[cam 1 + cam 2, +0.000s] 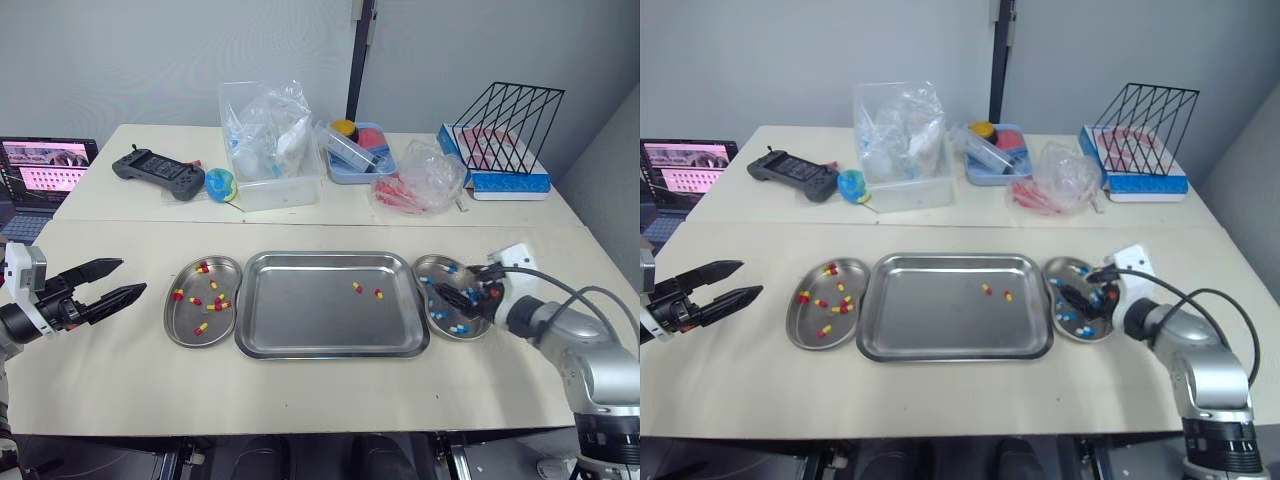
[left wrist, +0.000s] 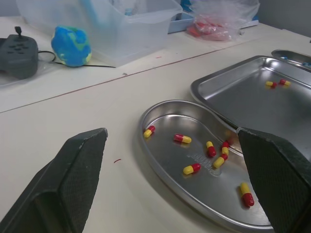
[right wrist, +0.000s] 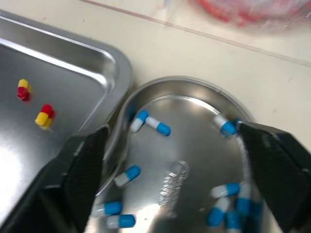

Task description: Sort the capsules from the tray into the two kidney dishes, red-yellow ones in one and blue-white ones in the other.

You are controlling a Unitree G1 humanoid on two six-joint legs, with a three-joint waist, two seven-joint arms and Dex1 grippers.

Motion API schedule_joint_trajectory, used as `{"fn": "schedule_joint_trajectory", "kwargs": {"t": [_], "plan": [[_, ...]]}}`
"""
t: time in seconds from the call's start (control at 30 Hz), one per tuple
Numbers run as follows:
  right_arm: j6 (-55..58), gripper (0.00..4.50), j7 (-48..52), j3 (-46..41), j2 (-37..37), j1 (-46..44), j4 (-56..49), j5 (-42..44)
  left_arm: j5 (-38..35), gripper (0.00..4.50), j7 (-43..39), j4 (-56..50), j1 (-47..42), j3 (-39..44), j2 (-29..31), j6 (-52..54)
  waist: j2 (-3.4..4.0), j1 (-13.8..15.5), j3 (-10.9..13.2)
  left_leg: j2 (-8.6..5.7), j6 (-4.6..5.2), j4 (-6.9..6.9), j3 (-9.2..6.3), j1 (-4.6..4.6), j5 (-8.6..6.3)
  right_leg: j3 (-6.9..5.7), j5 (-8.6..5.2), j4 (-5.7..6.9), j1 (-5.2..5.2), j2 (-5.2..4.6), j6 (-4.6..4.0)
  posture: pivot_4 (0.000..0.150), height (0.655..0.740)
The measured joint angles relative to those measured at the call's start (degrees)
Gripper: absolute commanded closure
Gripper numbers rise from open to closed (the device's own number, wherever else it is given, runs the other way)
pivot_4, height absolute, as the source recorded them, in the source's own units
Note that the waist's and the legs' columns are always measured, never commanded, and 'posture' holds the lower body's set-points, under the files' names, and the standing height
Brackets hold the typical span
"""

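Observation:
A steel tray (image 1: 300,325) lies mid-table with two red-yellow capsules (image 1: 367,290) in it. The left kidney dish (image 1: 185,325) holds several red-yellow capsules (image 2: 183,139). Several blue-white capsules (image 3: 150,123) lie in the right kidney dish (image 1: 432,262). My left gripper (image 1: 112,281) hovers open to the left of the left dish, nothing between its fingers. My right gripper (image 1: 466,299) hangs open just over the right dish, its fingers (image 3: 80,170) spread wide and empty.
On the back table stand a clear plastic bin (image 1: 270,150) with bags, a blue tray (image 1: 358,152), a bag of red items (image 1: 420,180), a black wire rack (image 1: 505,130), a game controller (image 1: 158,172) and a blue-green ball (image 1: 220,184). A laptop (image 1: 45,180) sits far left.

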Motion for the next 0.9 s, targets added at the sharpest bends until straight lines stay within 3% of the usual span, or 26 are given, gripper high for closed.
{"fn": "schedule_joint_trajectory", "kwargs": {"t": [0.13,0.43,0.9], "plan": [[-10.94,0.01,2.41,-9.05,-1.36,2.23,5.89,0.44,0.04,0.00,1.01,3.06,0.78,1.64,-0.18,-1.40,0.00,-0.10,0.00,0.01,0.01,0.00,0.00,0.01,0.00,0.00,0.01,0.00,0.02,0.02,0.03,0.150,0.7400],[-21.75,0.01,6.31,-12.88,-3.08,5.14,18.45,0.39,0.24,0.00,2.07,7.60,1.62,3.10,-0.24,-5.64,0.01,-0.29,0.00,0.05,-0.01,0.00,0.07,0.11,0.00,0.08,0.01,0.00,0.05,-0.02,0.02,0.150,0.7400],[-25.08,0.01,7.51,-13.11,-3.55,5.49,23.32,0.47,0.27,0.00,3.92,7.88,2.72,3.37,-0.35,-6.50,0.02,-0.24,0.01,0.05,-0.01,-0.01,0.04,0.11,0.00,0.09,0.02,0.01,0.05,-0.08,0.00,0.150,0.7400]]}}
